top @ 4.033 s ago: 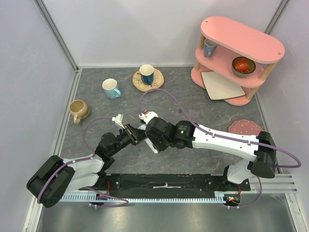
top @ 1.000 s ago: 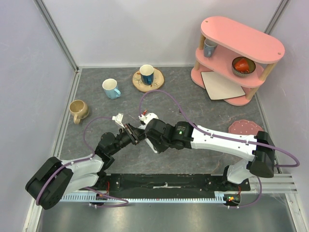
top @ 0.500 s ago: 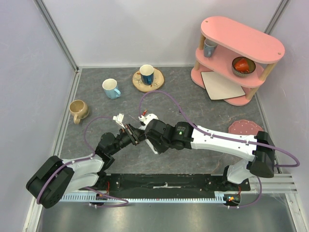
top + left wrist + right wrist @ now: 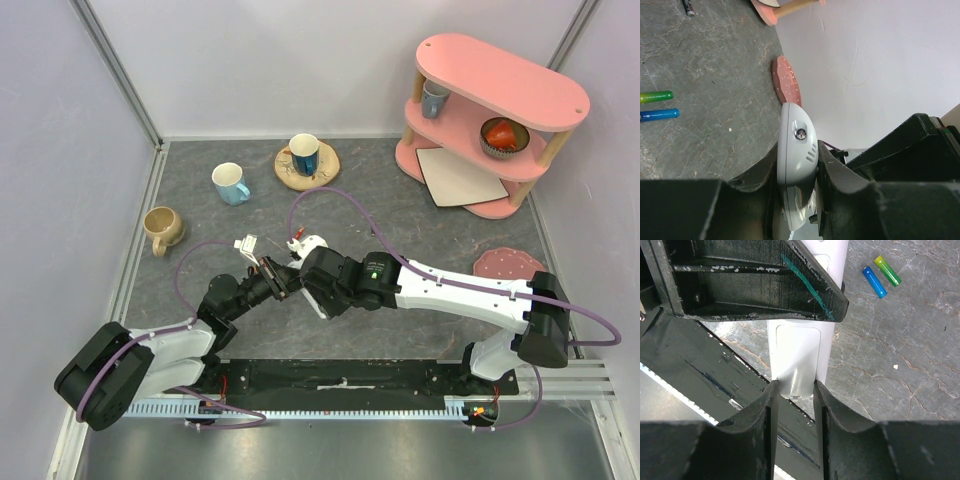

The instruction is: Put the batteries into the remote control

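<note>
Clamped on remote control (image 4: 795, 135) at both ends: left gripper (image 4: 797, 172) on one, right gripper (image 4: 794, 390) on other, apparently off surface (image 4: 900, 340). Shut-looking battery cover (image 4: 795, 347) just ahead of right gripper. Loose on surface, ahead-right of it, well apart: blue battery (image 4: 874, 282) & green battery (image 4: 887, 270). Prob. cover-opening step; next calls for steady left hold, sliding cover off w/ right

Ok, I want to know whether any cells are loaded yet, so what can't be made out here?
Right wrist view: the slim white plastic remote control shows its back panel in place, so its inside is hidden.
Top view: both arms' jaws cover the remote; the blue cylindrical battery and green-yellow battery are untraceable there.
Left wrist view: remote edge-on, buttons unseen; a dark battery runs off the top edge.
</note>
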`<control>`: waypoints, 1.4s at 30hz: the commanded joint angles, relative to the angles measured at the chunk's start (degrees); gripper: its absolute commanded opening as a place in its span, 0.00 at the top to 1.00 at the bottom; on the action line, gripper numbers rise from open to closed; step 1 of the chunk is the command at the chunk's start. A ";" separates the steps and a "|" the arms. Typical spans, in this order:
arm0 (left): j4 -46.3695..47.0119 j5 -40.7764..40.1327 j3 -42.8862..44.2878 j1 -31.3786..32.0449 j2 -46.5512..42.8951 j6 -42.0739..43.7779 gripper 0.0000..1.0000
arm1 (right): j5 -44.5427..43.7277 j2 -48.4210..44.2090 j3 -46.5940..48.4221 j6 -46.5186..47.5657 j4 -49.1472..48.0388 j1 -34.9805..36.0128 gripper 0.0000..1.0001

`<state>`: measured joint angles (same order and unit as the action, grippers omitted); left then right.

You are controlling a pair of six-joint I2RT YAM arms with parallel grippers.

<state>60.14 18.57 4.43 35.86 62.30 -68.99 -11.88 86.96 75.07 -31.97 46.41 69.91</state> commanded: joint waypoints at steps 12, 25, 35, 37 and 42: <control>5.16 3.49 1.29 0.62 0.10 -0.09 0.98 | -3.24 -0.83 2.36 0.24 0.43 -0.92 0.45; 4.99 2.62 0.85 0.62 0.80 0.09 0.98 | -0.60 -1.44 2.71 -1.78 -3.70 -0.92 0.24; 4.72 1.65 0.76 0.71 1.33 0.09 0.98 | 1.95 -1.79 3.24 -2.93 -6.07 -1.00 0.15; 4.81 1.65 0.76 0.71 1.51 -0.09 0.98 | 1.16 -2.67 3.42 -2.84 -6.33 -0.91 0.14; 5.95 2.26 0.76 0.53 1.15 -1.23 0.98 | -1.57 -11.60 0.09 -2.23 -9.58 -2.40 0.13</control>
<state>60.73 20.03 4.43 36.14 63.61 -69.12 -11.46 84.95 75.72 -33.91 41.80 68.82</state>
